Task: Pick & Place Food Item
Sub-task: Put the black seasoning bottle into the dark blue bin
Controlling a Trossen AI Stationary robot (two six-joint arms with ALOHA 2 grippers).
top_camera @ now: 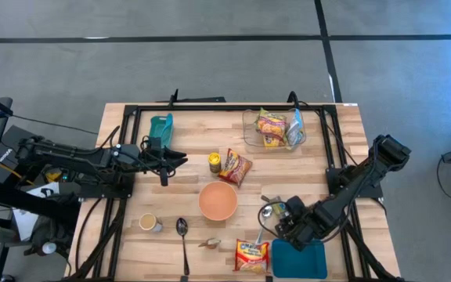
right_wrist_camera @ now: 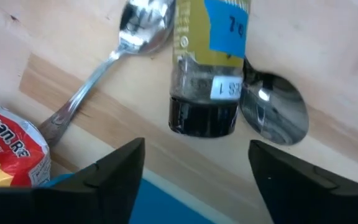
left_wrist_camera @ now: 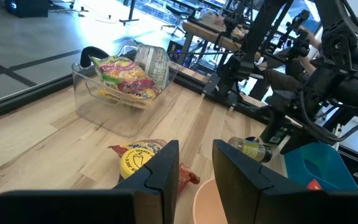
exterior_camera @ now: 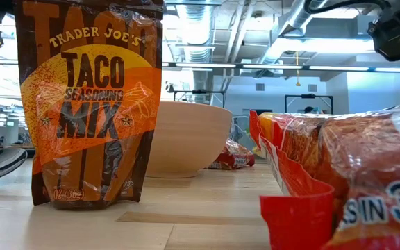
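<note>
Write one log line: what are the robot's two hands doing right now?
right gripper: open, over small bottle lying between two spoons | left gripper: holding nothing, waiting near yellow jar | bowl: empty

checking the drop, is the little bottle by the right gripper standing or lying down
Lying down: the small bottle rests on its side on the table, over a spoon, below the right gripper's open fingers.

Evenly bright throughout; soft, short shadows under arms on the wooden table. Ceiling light strips glaring in low view, washing out the background. Near red snack packet blurred, taco seasoning pouch sharp. Specular highlights on spoons and clear plastic container. Right wrist close-up slightly soft.
</note>
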